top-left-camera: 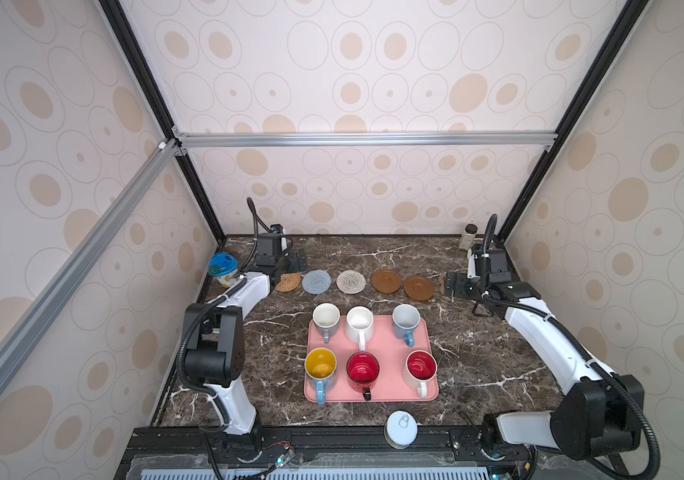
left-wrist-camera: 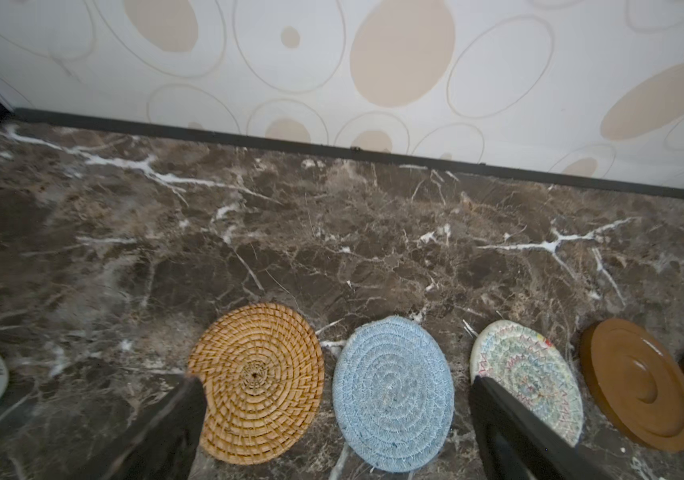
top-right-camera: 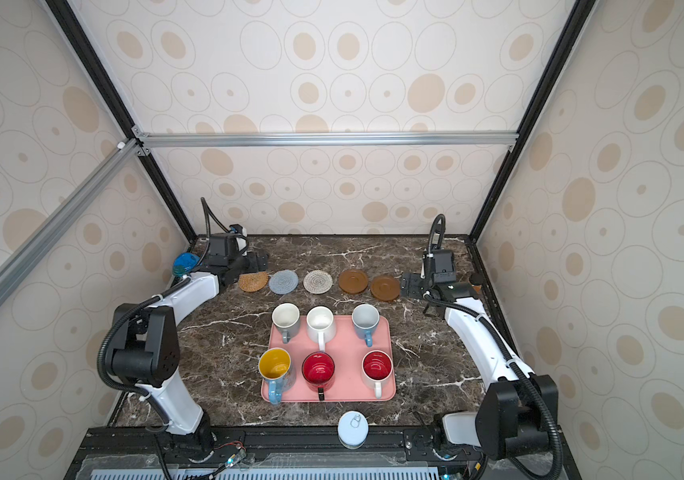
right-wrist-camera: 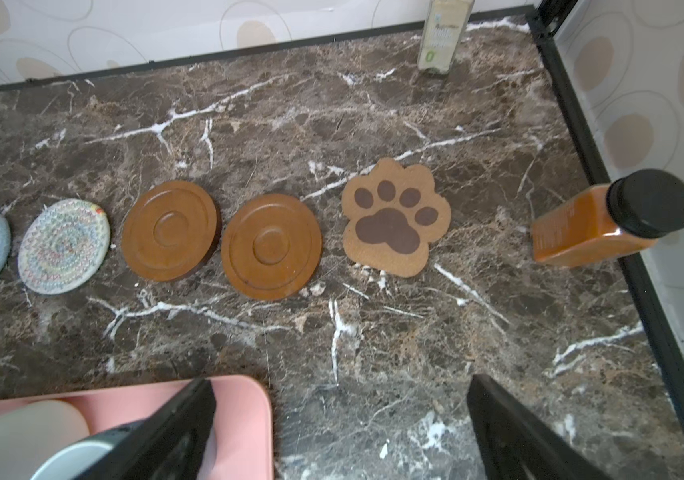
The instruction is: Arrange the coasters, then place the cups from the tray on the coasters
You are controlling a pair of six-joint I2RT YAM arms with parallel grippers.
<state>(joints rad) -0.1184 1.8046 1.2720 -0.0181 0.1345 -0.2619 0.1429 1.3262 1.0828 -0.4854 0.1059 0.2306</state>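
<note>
**Left tool** (left-wrist-camera: 336, 380): jaws set wide, nothing between them. In the left wrist view its dark fingers (left-wrist-camera: 165, 424) frame the grey-blue knit coaster (left-wrist-camera: 392, 395). One finger overlaps the edge of the tan rattan coaster (left-wrist-camera: 255, 382), the other the edge of the cream woven coaster (left-wrist-camera: 527, 374). It does not touch the bench (left-wrist-camera: 332, 249).

**Right tool** (right-wrist-camera: 342, 382): jaws set wide, empty. It sits at the right end of the coaster row, with one finger in front of a corner of the tray (top-left-camera: 373, 400).

**Coasters:** all six lie flat on the bench in one row behind the tray, apart from every cup. The order from the left is tan rattan, grey-blue knit, cream woven, left wooden disc (right-wrist-camera: 170, 230), right wooden disc (right-wrist-camera: 271, 246), paw-shaped coaster (right-wrist-camera: 394, 216). The two discs lie just beside each other.

**Cups:** all six stand upright on the pink tray, in two rows of three.
- Far row: grey cup (top-left-camera: 326, 320), white cup (top-left-camera: 359, 324), light blue cup (top-left-camera: 405, 322).
- Near row: blue cup with yellow inside (top-left-camera: 320, 370), red cup (top-left-camera: 362, 370), white cup with red inside (top-left-camera: 420, 368).

**Labels:**
- The pale bottle (right-wrist-camera: 442, 37) in the far right corner carries a label with a green "0"; the remaining print is blurred.
- The orange bottle (right-wrist-camera: 581, 232), black-capped and near the right wall, bears fine print too small to read.
- The label on the blue-lidded tub (top-left-camera: 223, 270) is illegible.
- A pull-tab can (top-left-camera: 401, 428) stands at the front edge of the bench.
</note>
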